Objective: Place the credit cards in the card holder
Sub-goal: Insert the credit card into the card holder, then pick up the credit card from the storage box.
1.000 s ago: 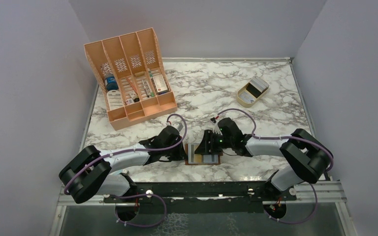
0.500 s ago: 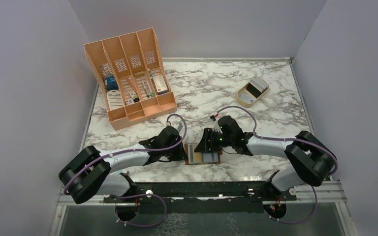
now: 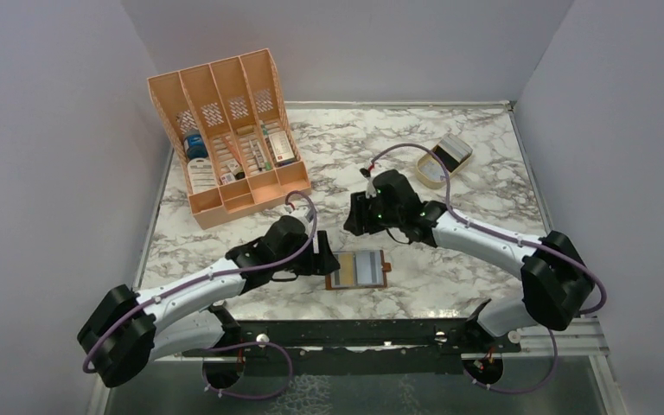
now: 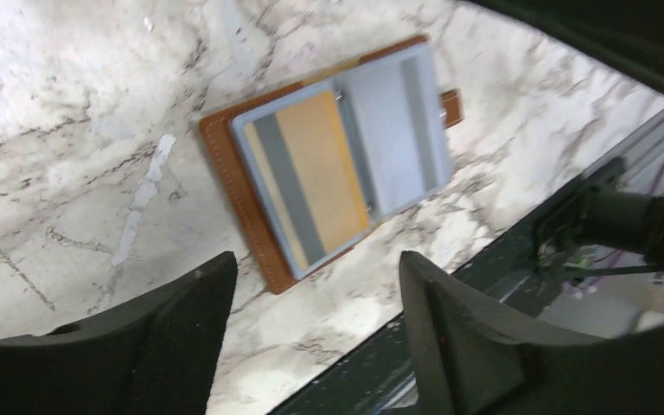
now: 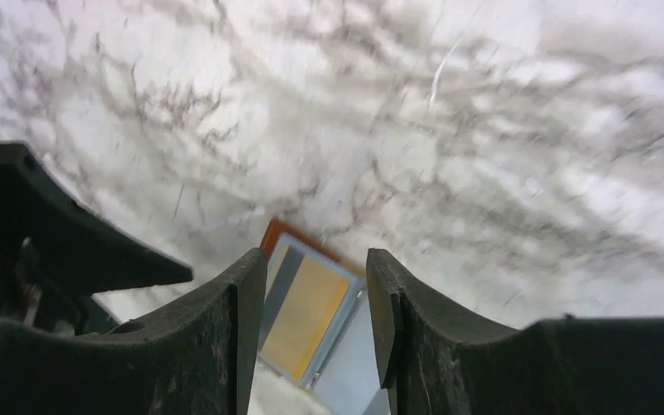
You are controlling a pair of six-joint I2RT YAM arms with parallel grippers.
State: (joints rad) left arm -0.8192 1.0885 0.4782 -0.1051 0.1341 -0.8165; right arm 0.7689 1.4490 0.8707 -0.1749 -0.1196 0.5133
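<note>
Plainly, the card holder (image 3: 361, 269) lies just beside the left claw (image 3: 325, 262) (jaws spread, empty).

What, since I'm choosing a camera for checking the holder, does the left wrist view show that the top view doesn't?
Left wrist only: close detail of the holder, with an orange card bearing a grey stripe in one sleeve. Top only: the organiser, the stand holding cards, and the right gripper, open and empty. Both: the holder lying open on the table, with the left gripper open near it.
</note>
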